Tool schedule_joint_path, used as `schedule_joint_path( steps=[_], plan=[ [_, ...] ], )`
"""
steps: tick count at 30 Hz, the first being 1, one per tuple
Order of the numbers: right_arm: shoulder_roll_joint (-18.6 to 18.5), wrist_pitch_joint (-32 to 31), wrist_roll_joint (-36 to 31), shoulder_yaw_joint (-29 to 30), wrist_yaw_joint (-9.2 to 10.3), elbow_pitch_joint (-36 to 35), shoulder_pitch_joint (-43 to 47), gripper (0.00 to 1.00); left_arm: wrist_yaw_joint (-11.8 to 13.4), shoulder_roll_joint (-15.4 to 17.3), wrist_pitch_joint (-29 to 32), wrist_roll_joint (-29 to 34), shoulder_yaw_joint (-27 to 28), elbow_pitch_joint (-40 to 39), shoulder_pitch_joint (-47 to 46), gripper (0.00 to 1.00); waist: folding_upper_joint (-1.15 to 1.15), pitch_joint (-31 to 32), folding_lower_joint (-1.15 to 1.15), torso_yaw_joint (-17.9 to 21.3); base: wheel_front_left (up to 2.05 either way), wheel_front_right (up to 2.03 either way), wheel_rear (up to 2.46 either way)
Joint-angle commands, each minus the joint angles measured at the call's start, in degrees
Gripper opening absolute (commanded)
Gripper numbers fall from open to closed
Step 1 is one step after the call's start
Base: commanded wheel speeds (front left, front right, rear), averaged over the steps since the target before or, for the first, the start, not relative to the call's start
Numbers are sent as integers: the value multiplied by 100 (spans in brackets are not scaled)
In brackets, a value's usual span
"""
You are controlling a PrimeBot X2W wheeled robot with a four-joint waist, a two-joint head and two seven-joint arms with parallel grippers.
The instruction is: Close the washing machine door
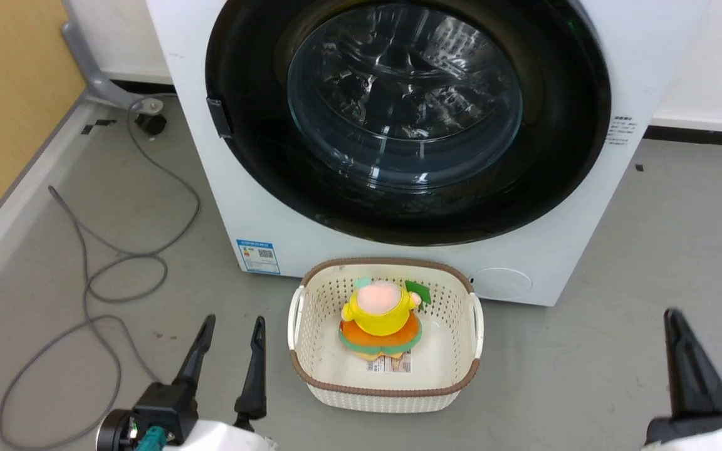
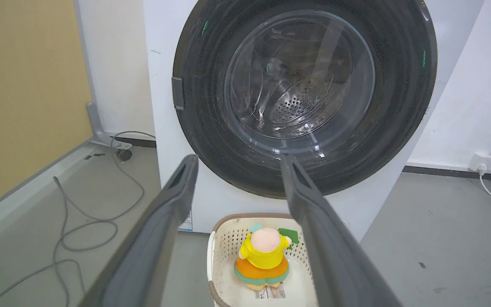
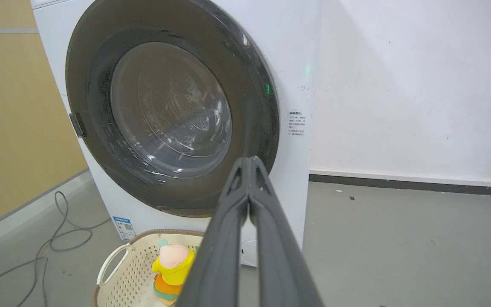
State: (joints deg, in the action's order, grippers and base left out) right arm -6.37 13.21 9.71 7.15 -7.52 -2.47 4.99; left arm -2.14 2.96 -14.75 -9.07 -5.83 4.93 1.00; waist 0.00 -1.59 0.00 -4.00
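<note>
At the lower left of the head view, your left tool [image 1: 235, 322] hangs low over the floor, fingers well apart, gripping nothing. Upper centre, the washing machine door [image 1: 408, 119] sits flush in the washing machine [image 1: 204, 169] front. It looks latched, which is likely why both arms stand clear. A cream basket [image 1: 386, 391] stands just before it. Further right, your right tool [image 3: 249, 162] has its fingers pressed together and is empty.
</note>
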Motion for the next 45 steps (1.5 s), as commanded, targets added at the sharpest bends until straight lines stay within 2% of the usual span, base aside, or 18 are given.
schedule_joint_path(
  steps=[1, 2, 3, 10, 27, 28, 45],
  plan=[
    [74, -26, -111, 22, 3, -87, 167, 7, -13, 12, -25, 70, 4, 25, 103, 100, 0, 31, 0, 17, 0, 0, 0],
    [110, -32, -177, 23, 3, -122, 239, 49, -14, 12, -25, 81, -2, 31, 126, 100, 0, 43, 0, 20, 0, 0, 0],
    [146, -31, -220, 29, 3, -152, 298, 100, -14, 12, -25, 90, -7, 37, 148, 100, 0, 56, 0, 22, 0, 0, 0],
    [291, -28, -240, 20, 3, -164, 496, 100, 11, 10, -25, 166, -70, 62, 253, 100, 0, 121, 0, 19, 0, 0, 0],
    [332, 1, -217, -41, 3, -54, 499, 100, 67, 22, -25, 256, -113, 146, 231, 100, 0, 141, 0, -4, 0, 0, 0],
    [300, -26, -217, -32, 0, -63, 440, 0, 47, 6, 0, 242, -114, 135, 182, 0, 0, 141, 0, -5, 0, 0, 0],
    [305, -171, -296, -102, -1, -29, 339, 0, 63, 0, 164, 311, -40, 69, 151, 0, 0, 141, 0, 39, 0, 0, 0]
  ],
)
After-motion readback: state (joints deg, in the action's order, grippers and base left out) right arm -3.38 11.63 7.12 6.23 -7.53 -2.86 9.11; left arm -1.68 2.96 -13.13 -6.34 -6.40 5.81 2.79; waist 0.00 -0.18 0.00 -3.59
